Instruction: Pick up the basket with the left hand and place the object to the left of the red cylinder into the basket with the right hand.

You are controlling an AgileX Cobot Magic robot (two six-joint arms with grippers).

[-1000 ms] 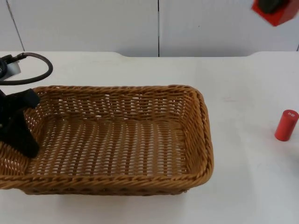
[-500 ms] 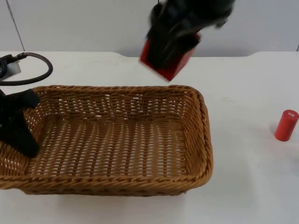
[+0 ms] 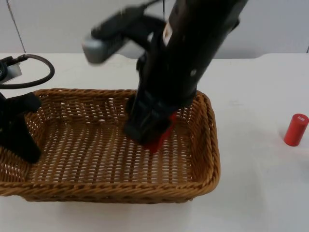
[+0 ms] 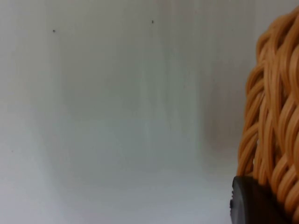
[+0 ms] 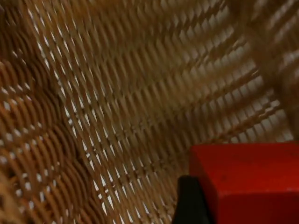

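A woven brown basket [image 3: 203, 145] takes up the middle and left of the table in the top view. My left gripper [image 3: 20, 137] is shut on its left rim. The left wrist view shows that rim [image 4: 275, 112] beside a black fingertip [image 4: 252, 203]. My right gripper [image 3: 150, 134] is over the basket, shut on a red block [image 3: 158, 140] well above the basket floor. In the right wrist view the red block [image 5: 250, 182] sits against a black finger [image 5: 189, 200] over the weave [image 5: 103, 102]. The red cylinder [image 3: 295, 129] stands upright on the table at the far right.
The right arm [image 3: 188, 58] crosses over the basket's back rim and hides part of it. White table [image 3: 260, 193] lies open between the basket and the red cylinder. A grey partition wall [image 3: 72, 24] closes off the back.
The right arm has swung from the upper right down and leftward, carrying the red block from above the table to above the basket. The basket, left gripper and cylinder have not moved.
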